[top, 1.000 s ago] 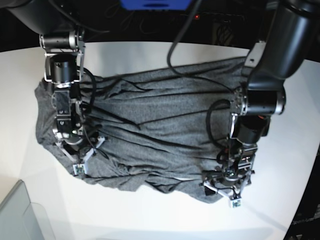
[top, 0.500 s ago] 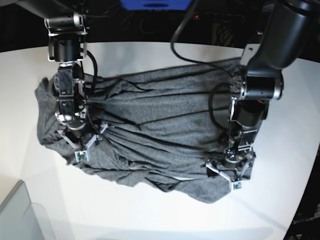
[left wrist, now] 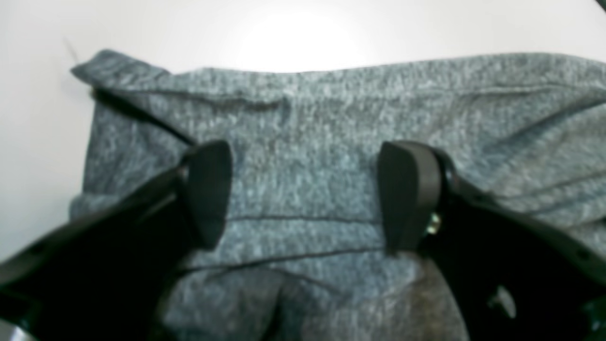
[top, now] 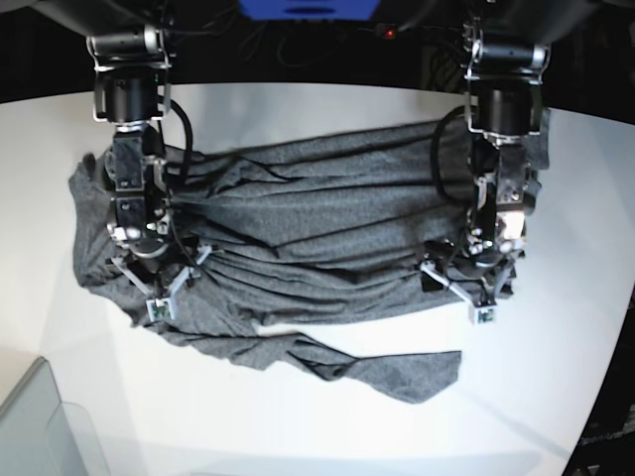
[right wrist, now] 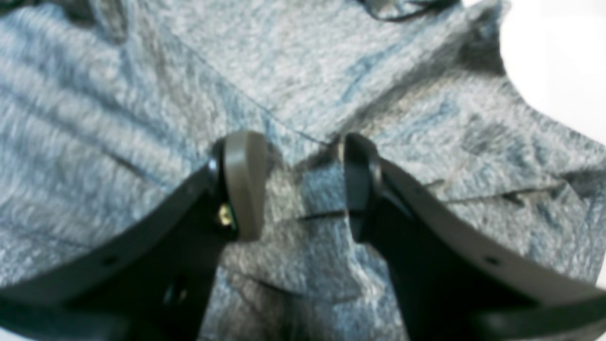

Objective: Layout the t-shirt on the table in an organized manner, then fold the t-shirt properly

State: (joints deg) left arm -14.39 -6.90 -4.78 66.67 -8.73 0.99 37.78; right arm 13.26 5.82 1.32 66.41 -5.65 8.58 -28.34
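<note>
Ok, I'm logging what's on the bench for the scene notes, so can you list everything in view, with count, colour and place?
t-shirt: one, dark heather grey, spread wrinkled across the middle of the table, one loose flap trailing toward the near edge.
table: one, glossy white, curved edge, under everything.
bin: one corner only, translucent grey, at the base view's lower left.
blue object: one, at the top edge behind the table; too cropped to identify.
cables: several, dark, on the dark area behind the table.
right gripper: one, black, fingers apart over the shirt's left end in the base view.
left gripper: one, black, fingers wide apart, above the shirt's right end.
</note>
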